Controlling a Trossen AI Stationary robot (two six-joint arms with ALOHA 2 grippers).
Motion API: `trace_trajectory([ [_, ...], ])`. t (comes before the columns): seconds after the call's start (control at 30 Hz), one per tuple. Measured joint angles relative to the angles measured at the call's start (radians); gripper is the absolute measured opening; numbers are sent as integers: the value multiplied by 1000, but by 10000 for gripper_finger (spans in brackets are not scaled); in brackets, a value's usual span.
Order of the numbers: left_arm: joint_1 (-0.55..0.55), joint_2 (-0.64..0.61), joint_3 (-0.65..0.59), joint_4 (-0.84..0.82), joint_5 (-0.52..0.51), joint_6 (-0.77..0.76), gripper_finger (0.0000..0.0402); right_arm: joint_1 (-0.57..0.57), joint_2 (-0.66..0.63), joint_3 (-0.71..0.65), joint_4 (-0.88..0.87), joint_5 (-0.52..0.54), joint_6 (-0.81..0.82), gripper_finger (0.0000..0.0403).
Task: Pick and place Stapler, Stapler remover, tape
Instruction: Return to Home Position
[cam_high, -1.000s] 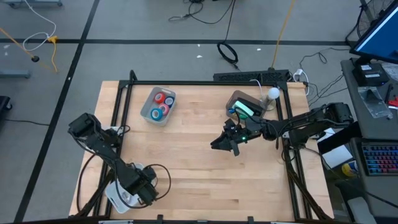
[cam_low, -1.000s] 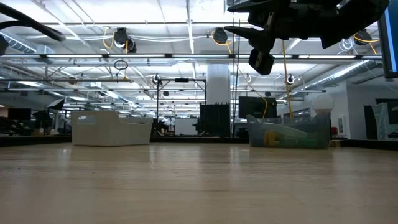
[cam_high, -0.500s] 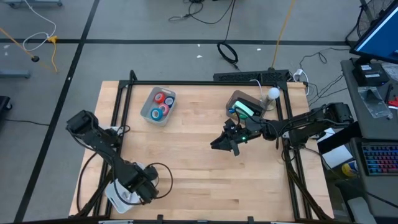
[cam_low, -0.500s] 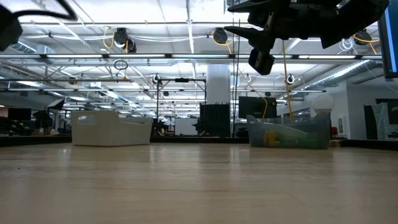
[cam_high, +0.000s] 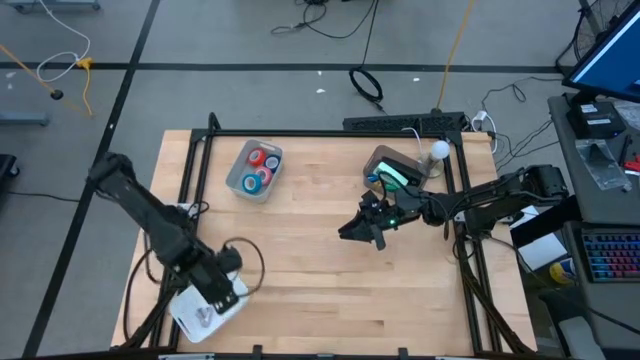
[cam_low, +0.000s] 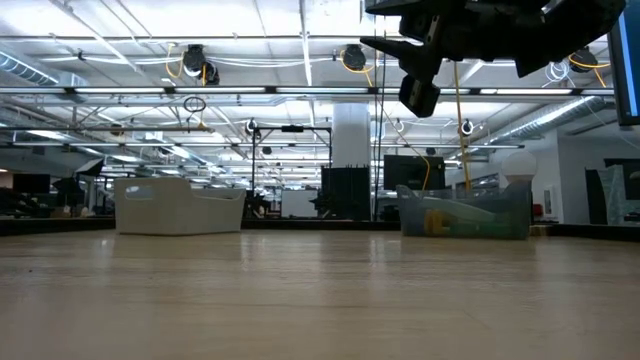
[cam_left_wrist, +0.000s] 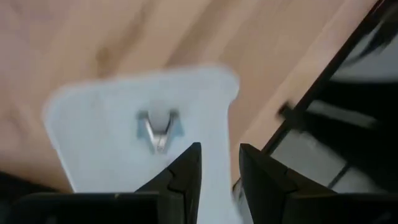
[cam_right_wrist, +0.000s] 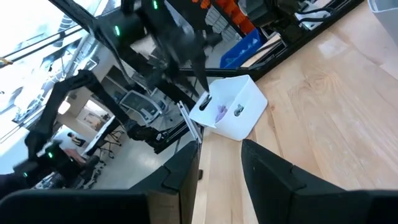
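Gray bin toward the far left of the wooden tabletop: the tape inside, one red roll, one pink roll and two blue rolls, packed close together. Clear bin at the far right, with a green stapler in it. White bin at the near left corner, with a gray staple remover and a purple staple remover side by side in it.

Left hand directly above that white bin, fingers a narrow gap apart, gripping nothing. Right hand raised over the middle-right of the tabletop, near the clear bin, fingers likewise narrowly parted and empty.

Bare wood across the centre and along the near edge. Black frame rails down the tabletop's sides. Beyond, a large hall with ceiling lights, pipes and a pale pillar. Cables on the gray floor, and a keyboard and a screen off to the right.
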Motion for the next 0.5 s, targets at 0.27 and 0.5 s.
trace_trajectory([
  [0.27, 60, -217, 0, 15, -332, 22, 108, -2, 0, 0, -41, 0, 1, 114],
  [0.5, 105, -322, 0, 19, -560, 169, 108, -2, -11, -1, -22, -1, -79, 114],
])
